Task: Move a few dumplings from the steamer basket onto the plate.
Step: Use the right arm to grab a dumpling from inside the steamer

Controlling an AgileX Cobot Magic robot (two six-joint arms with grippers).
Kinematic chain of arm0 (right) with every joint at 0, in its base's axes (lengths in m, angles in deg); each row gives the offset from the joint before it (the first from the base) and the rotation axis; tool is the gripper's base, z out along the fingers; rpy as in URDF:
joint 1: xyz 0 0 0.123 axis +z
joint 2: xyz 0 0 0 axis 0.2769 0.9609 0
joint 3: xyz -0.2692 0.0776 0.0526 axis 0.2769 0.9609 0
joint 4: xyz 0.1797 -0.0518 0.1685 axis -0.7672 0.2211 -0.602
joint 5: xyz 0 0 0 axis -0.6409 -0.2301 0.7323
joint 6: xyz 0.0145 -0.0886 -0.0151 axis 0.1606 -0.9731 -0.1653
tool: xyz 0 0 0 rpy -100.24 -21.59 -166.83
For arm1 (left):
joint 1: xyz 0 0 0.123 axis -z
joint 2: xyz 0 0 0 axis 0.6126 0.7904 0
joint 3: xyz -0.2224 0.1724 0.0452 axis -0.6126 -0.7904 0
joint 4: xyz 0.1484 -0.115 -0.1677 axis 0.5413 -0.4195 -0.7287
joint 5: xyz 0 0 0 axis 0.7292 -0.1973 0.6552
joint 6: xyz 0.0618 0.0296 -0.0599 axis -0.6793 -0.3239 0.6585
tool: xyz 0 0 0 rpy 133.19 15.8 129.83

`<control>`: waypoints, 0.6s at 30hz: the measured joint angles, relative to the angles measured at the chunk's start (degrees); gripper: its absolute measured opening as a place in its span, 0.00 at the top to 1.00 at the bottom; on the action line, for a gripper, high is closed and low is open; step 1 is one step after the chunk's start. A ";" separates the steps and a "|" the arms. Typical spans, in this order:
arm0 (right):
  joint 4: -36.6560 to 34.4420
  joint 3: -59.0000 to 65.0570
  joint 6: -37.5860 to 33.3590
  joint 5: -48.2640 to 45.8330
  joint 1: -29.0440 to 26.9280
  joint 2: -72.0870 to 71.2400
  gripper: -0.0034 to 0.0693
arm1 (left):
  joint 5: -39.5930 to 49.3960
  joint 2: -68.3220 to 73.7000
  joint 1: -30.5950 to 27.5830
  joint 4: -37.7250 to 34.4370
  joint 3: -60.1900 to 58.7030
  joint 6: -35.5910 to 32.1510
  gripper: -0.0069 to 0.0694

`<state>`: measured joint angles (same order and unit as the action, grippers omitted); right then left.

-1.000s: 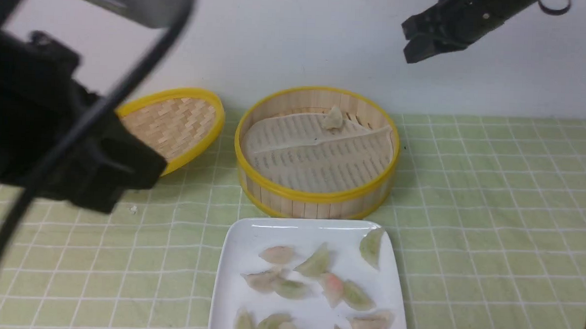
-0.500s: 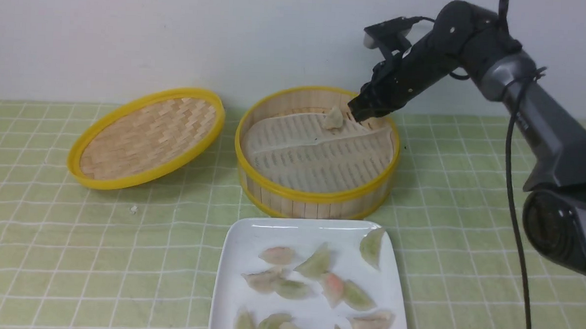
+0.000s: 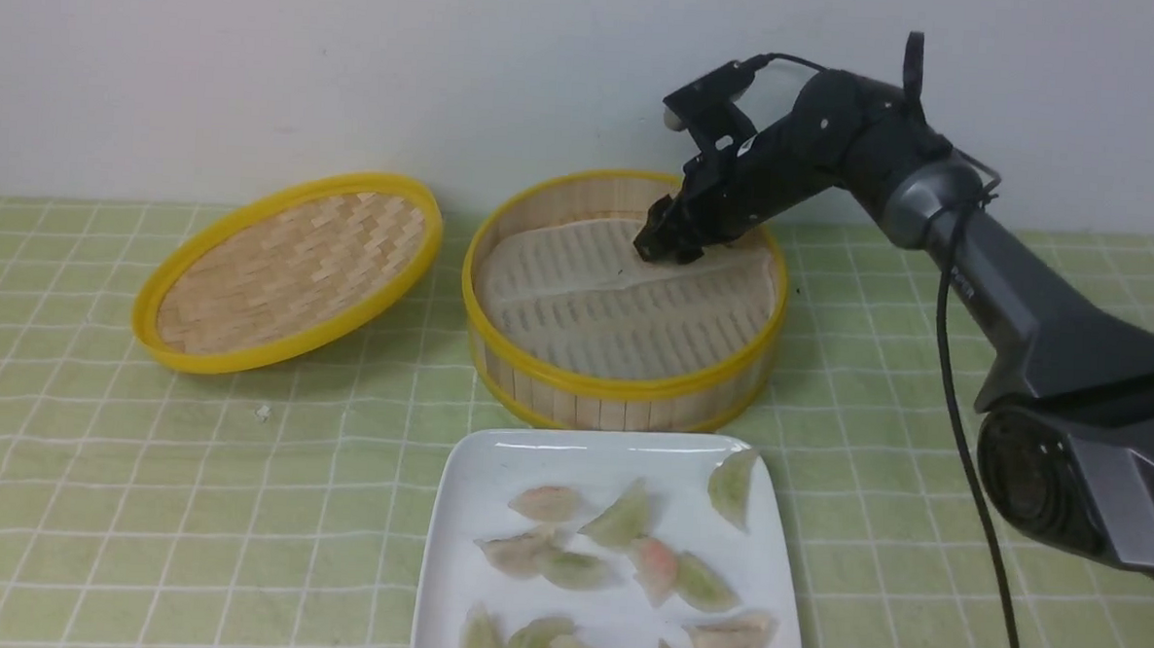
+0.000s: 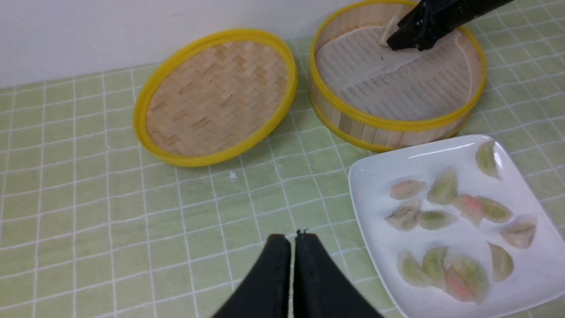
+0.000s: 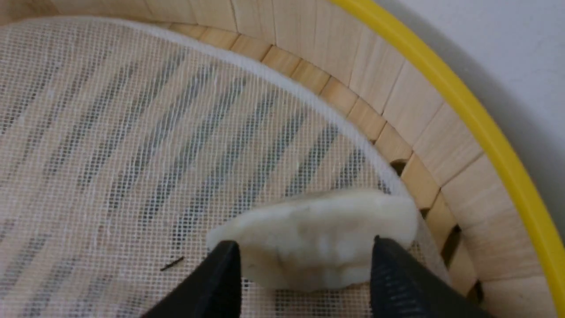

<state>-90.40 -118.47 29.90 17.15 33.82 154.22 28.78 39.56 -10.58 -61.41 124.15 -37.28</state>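
Farthest left, seen only from its own wrist camera: left pincer (image 4: 292,240), fingers pressed flat together, nothing between them, hanging above the green checked worktop (image 3: 141,500).

Next along, toward the back wall: shallow woven lid (image 3: 287,270) with a yellow rim, inner side up, just beside the steamer basket (image 3: 623,389) but not clearly touching it.

At centre: the basket itself, upright, with a pale perforated liner (image 3: 616,316) rumpled across its floor. On that liner, close against the far wall slats: one pale dumpling (image 5: 318,234) (the only one visible in the basket).

Reaching into the basket from the right, down over the far rim: right pincer (image 3: 660,250), spread wide, one black fingertip at each end of that dumpling. Not closed on it; cannot tell whether the tips touch it. Nothing lifted.

In front of the basket, nearest the robot: white square plate (image 3: 478,476), its back edge just short of the basket's base, its near edge cut off in the front view. Spread over it: a scatter of dumplings (image 3: 617,516), mostly pale green, a few pinkish, some overlapping.
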 joint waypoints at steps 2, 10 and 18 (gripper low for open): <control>0.00 0.00 -0.12 1.36 0.14 0.34 0.39 | 0.00 0.00 0.00 0.90 0.00 0.00 0.92; -1.14 -0.19 -0.18 2.69 0.64 1.62 0.38 | 0.00 0.04 0.00 3.19 0.00 0.00 0.92; -1.70 -0.19 -0.54 3.49 0.64 1.81 0.40 | 0.00 0.04 0.00 5.31 -0.31 0.00 0.92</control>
<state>-92.10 -118.66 29.36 20.63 34.46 156.03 28.78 39.60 -10.58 -56.10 123.84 -37.28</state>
